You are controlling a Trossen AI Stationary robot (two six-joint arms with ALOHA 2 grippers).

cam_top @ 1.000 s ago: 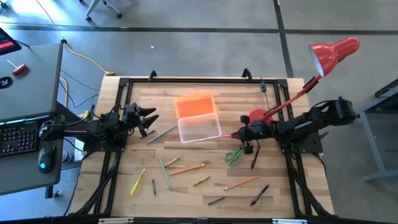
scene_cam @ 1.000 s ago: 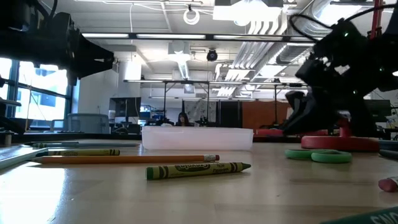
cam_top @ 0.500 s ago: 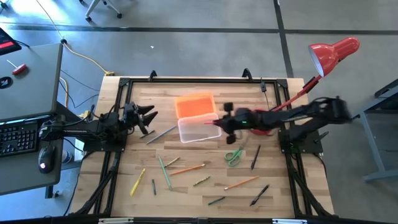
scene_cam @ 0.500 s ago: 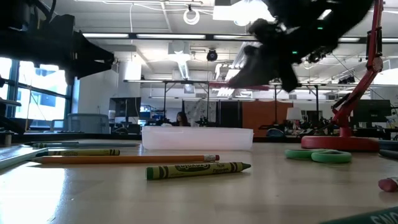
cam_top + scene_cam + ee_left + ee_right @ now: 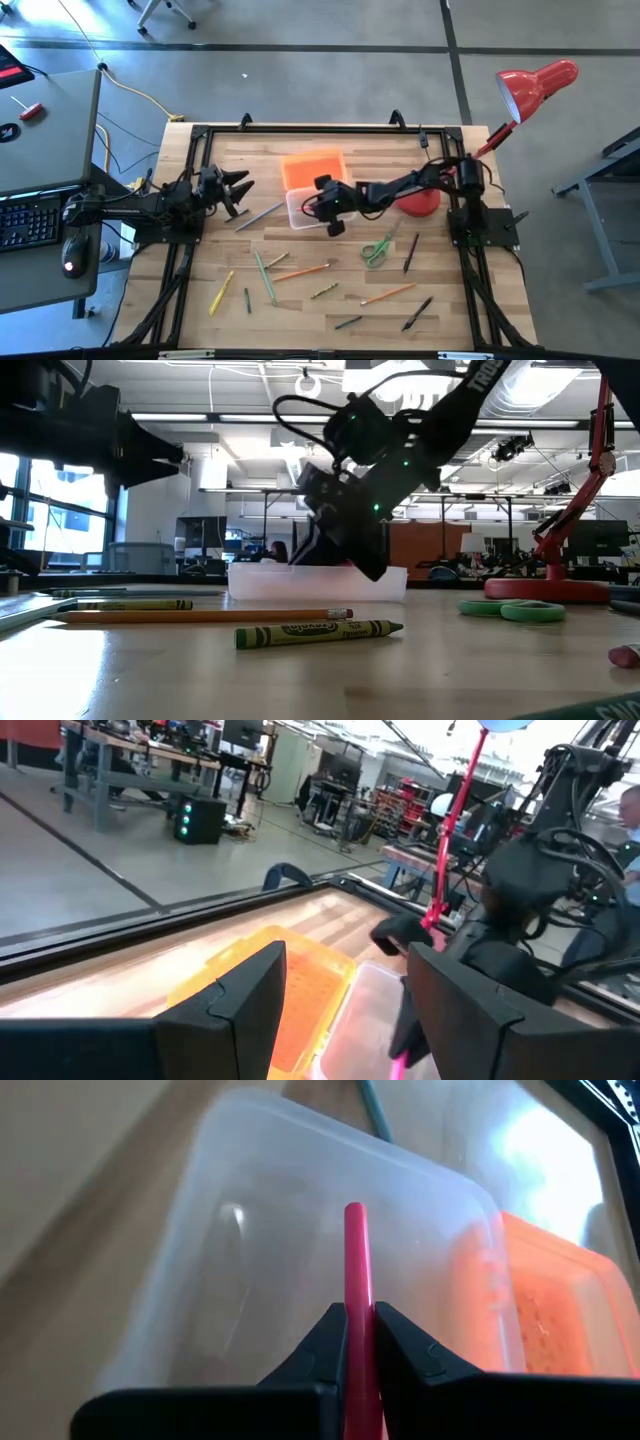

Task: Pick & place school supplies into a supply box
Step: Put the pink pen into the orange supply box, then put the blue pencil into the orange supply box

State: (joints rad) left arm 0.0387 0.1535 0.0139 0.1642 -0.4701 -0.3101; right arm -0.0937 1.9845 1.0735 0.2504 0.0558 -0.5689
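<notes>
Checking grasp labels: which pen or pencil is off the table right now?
The pink pen, pinched in the right gripper jaws over the clear plastic box. All other pens and pencils lie on the wooden table.

- One clear supply box (image 5: 318,207), one orange lid (image 5: 313,168).
- One pair of green scissors (image 5: 376,250).
- One red desk lamp (image 5: 535,84).
- One pink pen (image 5: 357,1270).
- One green crayon (image 5: 318,632).

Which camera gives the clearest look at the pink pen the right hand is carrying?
The right wrist view: the pink pen stands clamped in the right hand over the clear supply box. The left wrist view catches only its pink tip. In the high and low views the arm hides it.
</notes>
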